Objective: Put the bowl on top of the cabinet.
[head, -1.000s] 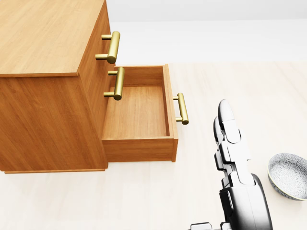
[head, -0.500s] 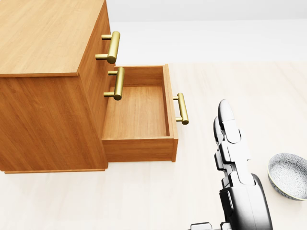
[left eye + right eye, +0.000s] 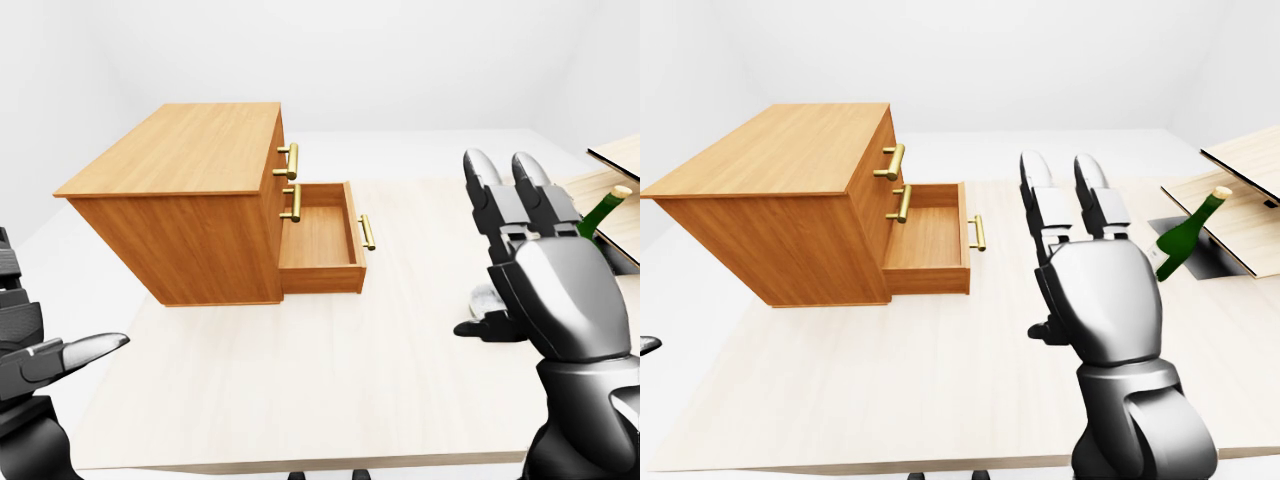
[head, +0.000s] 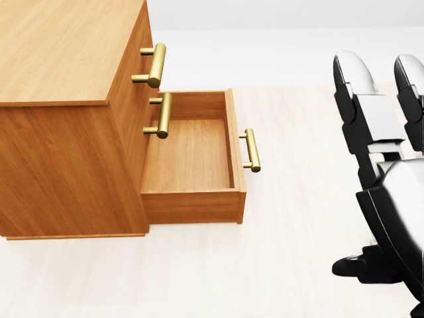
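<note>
The wooden cabinet (image 3: 190, 150) stands on the left of the table, its flat top bare. Its lower drawer (image 3: 318, 235) is pulled out and empty. My right hand (image 3: 490, 230) is raised at the right with fingers straight up and thumb out to the side; it is open and holds nothing. The same hand (image 4: 368, 165) fills the right side of the head view and hides the bowl there. A small pale patterned patch (image 3: 486, 297) beside the thumb may be the bowl's rim. My left hand (image 3: 50, 340) hangs open at the bottom left, well clear of the cabinet.
A green bottle (image 3: 1185, 240) leans at the right of the table beside tilted wooden boards (image 3: 1240, 165). Brass handles (image 4: 156, 65) stick out from the cabinet's drawer fronts. The table's near edge (image 3: 300, 465) runs along the bottom of the left-eye view.
My right hand has risen and moved right in the head view and now covers the bowl that showed at the lower right. Cabinet, drawer and camera have not moved.
</note>
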Motion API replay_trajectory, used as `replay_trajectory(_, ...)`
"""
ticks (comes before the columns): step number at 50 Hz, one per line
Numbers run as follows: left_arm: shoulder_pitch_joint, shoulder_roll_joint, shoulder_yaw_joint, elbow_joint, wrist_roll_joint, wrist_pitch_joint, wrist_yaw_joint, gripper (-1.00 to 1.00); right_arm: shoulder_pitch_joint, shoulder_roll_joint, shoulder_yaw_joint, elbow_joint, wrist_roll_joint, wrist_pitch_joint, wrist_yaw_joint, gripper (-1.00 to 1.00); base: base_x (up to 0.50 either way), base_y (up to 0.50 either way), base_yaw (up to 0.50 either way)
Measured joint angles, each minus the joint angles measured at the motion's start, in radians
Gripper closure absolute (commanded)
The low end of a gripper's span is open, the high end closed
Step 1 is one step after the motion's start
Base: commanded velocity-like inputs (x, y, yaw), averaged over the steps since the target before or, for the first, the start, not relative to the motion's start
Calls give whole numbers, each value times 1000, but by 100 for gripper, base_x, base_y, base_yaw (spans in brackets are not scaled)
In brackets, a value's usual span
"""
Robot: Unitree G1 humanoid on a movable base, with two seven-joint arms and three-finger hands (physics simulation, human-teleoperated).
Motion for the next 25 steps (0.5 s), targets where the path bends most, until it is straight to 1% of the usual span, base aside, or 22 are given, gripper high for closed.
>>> replay_trajectory(5,1,-1,0,-1,1,0,-1,-100,-34,-2,-52,0,-100,0,0,-100,0,0,0)
replay_trajectory(11,1,-1,0,-1,1,0,-1,-100,-45,-10,-92,0,-159,0,0,-100,0,0,0)
replay_trajectory(19,1,0,2,-1,-1,0,-1,-100,-43,-21,-129,0,-180,0,0,-100,0,0,0)
replay_trajectory(25,0,1,5,-1,-3,0,0,-100,-27,-34,-156,0,-154,0,0,-100,0,0,0)
